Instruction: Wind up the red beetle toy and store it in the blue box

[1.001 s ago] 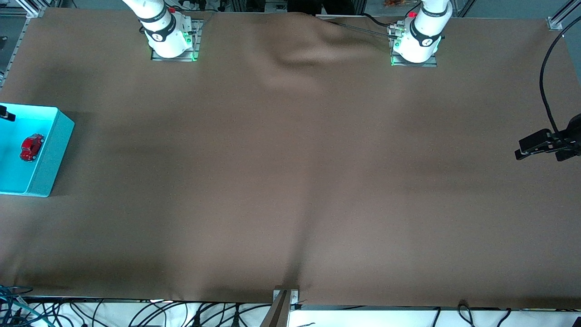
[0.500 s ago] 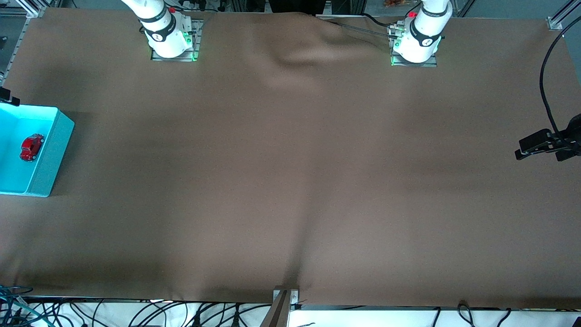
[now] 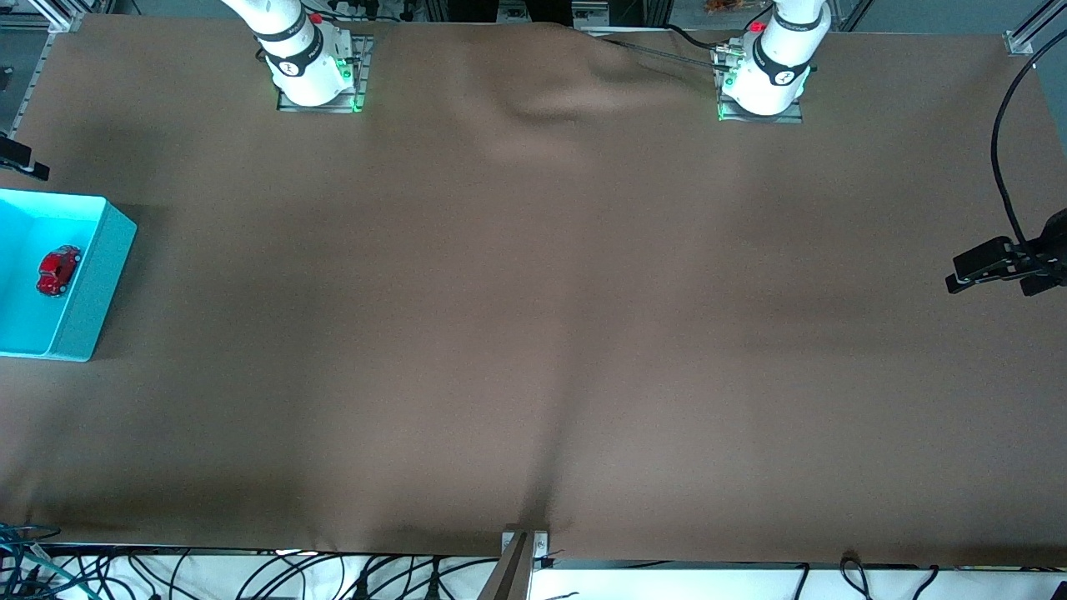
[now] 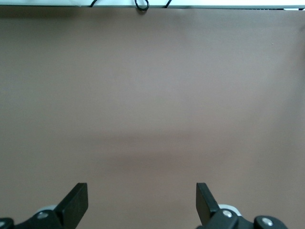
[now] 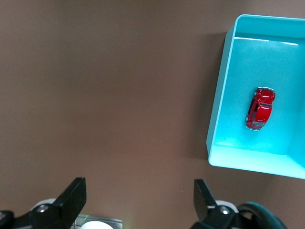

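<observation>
The red beetle toy (image 3: 58,270) lies in the blue box (image 3: 92,283) at the table's right-arm end. Right hand (image 5: 138,200) and left hand (image 4: 142,202) hang wide and empty above the table (image 3: 533,333).

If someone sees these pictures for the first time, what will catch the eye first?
The bright blue box at the right arm's end of the brown table stands out first. Inside it lies the small red toy car, touched by nothing. The right tool hangs open over bare cloth beside the box; the left tool waits, open, at the other end.
</observation>
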Tool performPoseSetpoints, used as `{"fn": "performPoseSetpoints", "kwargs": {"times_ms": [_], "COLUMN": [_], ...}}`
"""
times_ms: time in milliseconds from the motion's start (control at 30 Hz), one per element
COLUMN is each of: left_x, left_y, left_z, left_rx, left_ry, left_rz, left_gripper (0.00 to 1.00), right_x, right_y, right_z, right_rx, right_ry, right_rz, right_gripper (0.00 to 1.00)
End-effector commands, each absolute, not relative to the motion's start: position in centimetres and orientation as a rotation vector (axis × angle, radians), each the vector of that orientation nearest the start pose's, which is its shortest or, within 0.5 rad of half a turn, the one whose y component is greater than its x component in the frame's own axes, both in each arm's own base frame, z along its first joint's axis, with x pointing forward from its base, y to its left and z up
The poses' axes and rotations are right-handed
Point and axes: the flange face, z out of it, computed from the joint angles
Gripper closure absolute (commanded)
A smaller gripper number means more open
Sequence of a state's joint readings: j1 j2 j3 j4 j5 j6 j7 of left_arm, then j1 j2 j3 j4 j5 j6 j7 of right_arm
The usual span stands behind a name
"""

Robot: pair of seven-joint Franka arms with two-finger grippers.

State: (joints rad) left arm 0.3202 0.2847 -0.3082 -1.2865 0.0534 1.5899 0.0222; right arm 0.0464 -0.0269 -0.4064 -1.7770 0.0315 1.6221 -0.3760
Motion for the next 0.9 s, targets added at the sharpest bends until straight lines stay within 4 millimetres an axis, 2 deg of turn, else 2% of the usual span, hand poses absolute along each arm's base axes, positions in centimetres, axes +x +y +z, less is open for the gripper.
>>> {"fn": "performPoseSetpoints", "kwargs": {"times_ms": [0,634,767,867], "left_x": [63.6,63.6,63.6,63.6], "left_y": [4.4,4.4,4.3,4.3], "left_z": [60.1,60.1,60.1,60.2], "left_rx": [-3.187,-3.187,-3.187,-3.188], "left_ry": [0.023,0.023,0.025,0.027], "left_rz": [-0.045,-0.045,-0.047,-0.047], "left_gripper": [0.00,0.00,0.00,0.00], "right_x": [51.0,52.9,53.3,53.7], "right_y": [-13.2,3.4,5.4,5.6], "right_z": [55.6,56.4,56.6,56.5], "right_rx": [-3.079,-3.158,-3.162,-3.162], "right_ry": [0.033,0.081,0.070,0.062], "right_rz": [0.176,0.168,0.154,0.157], "right_gripper": [0.00,0.00,0.00,0.00]}}
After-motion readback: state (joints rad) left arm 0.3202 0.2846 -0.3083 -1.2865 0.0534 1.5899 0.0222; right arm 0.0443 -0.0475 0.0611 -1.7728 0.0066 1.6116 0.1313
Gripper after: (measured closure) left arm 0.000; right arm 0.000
